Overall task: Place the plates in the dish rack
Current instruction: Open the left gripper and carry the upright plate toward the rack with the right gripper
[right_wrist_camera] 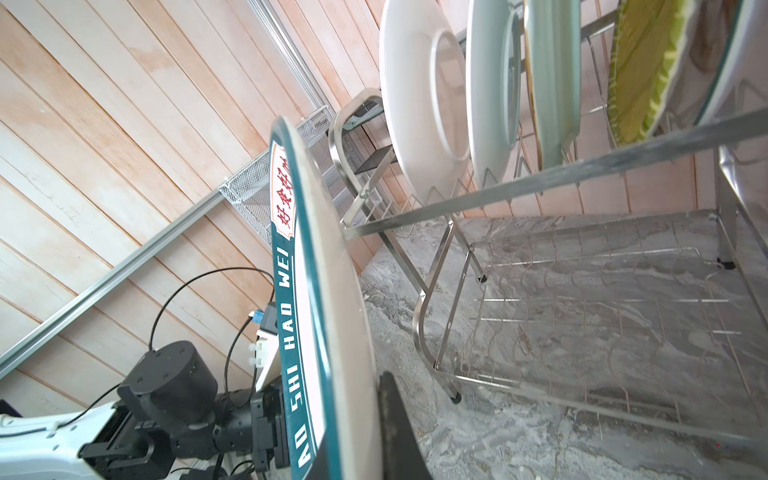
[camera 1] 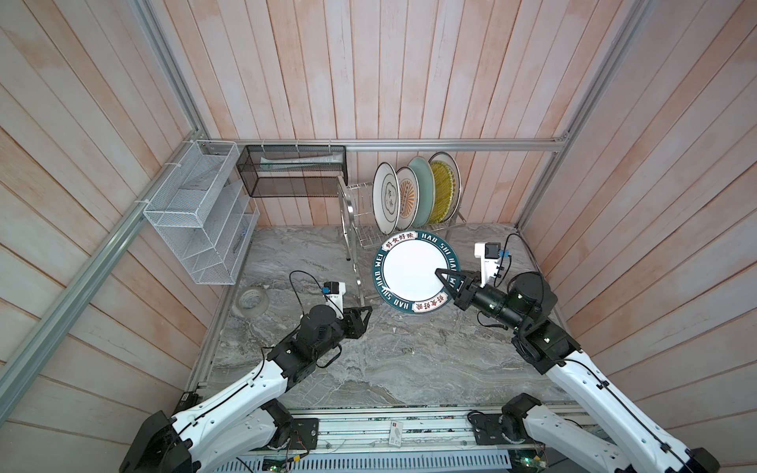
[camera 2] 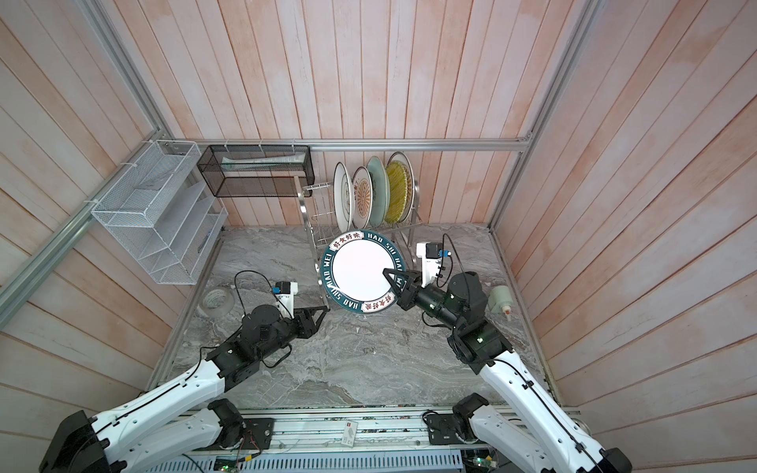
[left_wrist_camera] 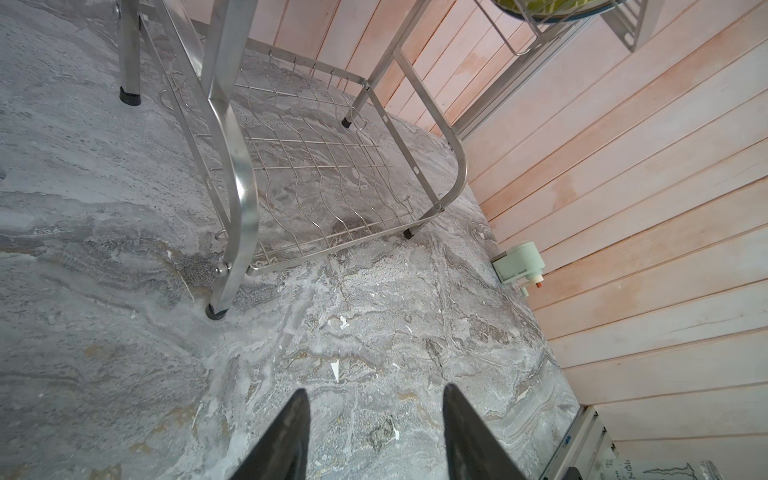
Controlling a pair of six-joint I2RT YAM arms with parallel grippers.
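My right gripper [camera 1: 442,278] [camera 2: 389,275] is shut on the rim of a white plate with a lettered dark-green rim [camera 1: 413,276] [camera 2: 362,274]. The plate hangs tilted just in front of the dish rack [camera 1: 348,213] [camera 2: 309,213]. In the right wrist view the plate [right_wrist_camera: 332,291] is edge-on, with one finger [right_wrist_camera: 395,415] against its underside. Several plates [camera 1: 406,198] stand upright in the rack's upper tier. The lower tier [right_wrist_camera: 582,311] [left_wrist_camera: 311,166] is bare wire. My left gripper [camera 1: 366,312] [left_wrist_camera: 376,390] is open over the marble, in front of the rack's front leg.
A white mesh organizer [camera 1: 196,213] hangs on the left wall and a black mesh basket [camera 1: 293,176] on the back rail. A grey tape roll [camera 1: 252,301] lies at the table's left edge. A small pale-green device [camera 2: 502,301] [left_wrist_camera: 519,264] sits by the right wall.
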